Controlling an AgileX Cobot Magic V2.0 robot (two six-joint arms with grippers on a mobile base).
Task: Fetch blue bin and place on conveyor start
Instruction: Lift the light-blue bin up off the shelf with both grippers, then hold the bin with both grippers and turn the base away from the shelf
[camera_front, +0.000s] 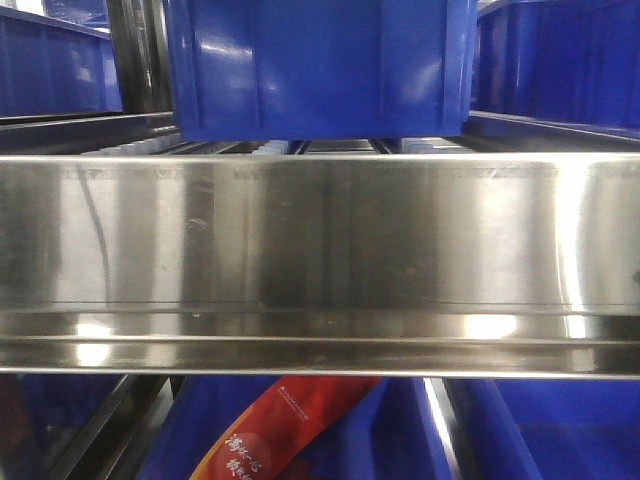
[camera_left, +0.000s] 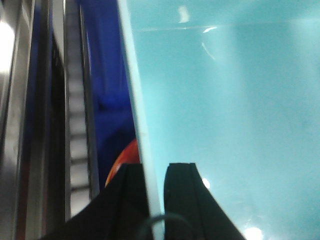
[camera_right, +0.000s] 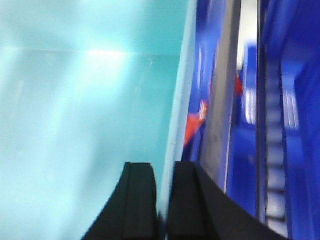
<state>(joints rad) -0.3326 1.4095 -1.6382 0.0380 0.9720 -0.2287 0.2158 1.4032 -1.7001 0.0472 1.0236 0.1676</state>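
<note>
While both jaws pinch blue bin (camera_left: 225, 125) walls, red packet (camera_front: 300, 420) (white Chinese print) below.

- Aqua bin (camera_left: 225, 110): smooth plastic with a soft sheen.
- Dark bin (camera_front: 320, 60): glossy royal-blue plastic, ribbed walls.
- Rail (camera_front: 320, 250): stainless steel, brushed, mirror-bright, faint scratches.
- Wrapper (camera_front: 290, 425): glossy red printed film.
- My left gripper (camera_left: 155, 170) and right gripper (camera_right: 164, 167): matt black, smooth.
</note>
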